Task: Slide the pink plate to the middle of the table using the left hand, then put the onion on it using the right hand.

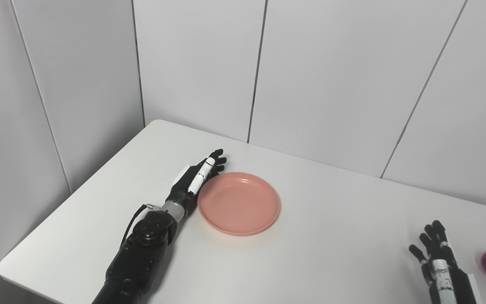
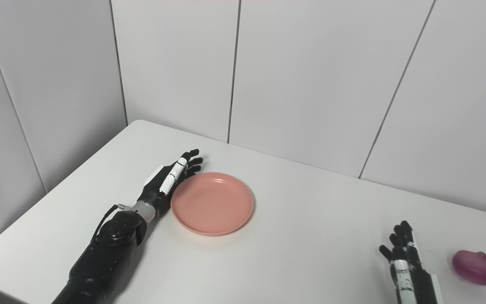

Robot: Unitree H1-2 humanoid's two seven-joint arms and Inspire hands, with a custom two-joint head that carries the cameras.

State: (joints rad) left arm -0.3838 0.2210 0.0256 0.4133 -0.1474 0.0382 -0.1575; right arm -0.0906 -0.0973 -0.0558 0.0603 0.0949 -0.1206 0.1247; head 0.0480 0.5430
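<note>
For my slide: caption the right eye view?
Left hand flat against pink plate's left rim; right hand open beside onion.

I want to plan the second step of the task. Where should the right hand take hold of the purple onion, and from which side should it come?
Probably from above, closing around the widest part of the onion. It lies apart on the table, broad and rounded, its small tip pointing up. The right hand, open, waits just left of it, so a short move right, then down, seems enough.

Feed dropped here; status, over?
Left hand open against pink plate rim. Right hand open, idle beside onion. Path clear.
</note>
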